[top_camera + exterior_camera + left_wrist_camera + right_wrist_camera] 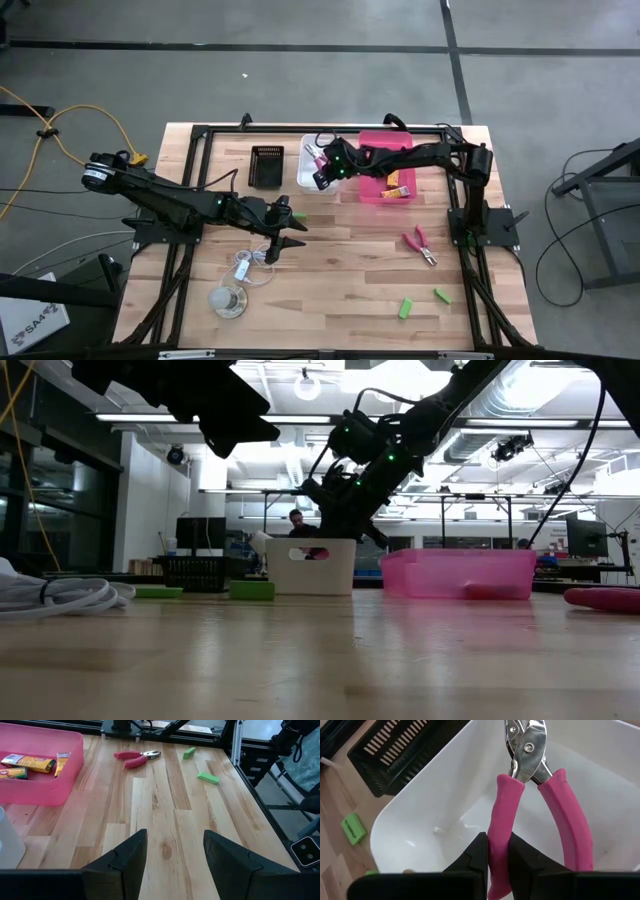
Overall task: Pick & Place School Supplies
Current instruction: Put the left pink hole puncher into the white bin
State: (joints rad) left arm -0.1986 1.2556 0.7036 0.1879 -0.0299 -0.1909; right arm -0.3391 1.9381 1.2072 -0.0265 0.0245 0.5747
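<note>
Right hand point(495, 857) over the white bin point(445, 810).
It grips 1 pink-handled tool point(520, 810); the left hand point(175, 855) hangs released above the desk point(165, 820).

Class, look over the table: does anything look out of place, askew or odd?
Little stands out. A coiled white cord and a pale round disc lie loose among the supplies. The right hand pinches its pink-handled tool by one handle only, over the white bin.

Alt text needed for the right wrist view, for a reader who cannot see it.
The right tool is shut on one pink handle of a plier-like tool, hanging over a white bin. A black basket and a green piece lie beyond on the wooden table.
</note>
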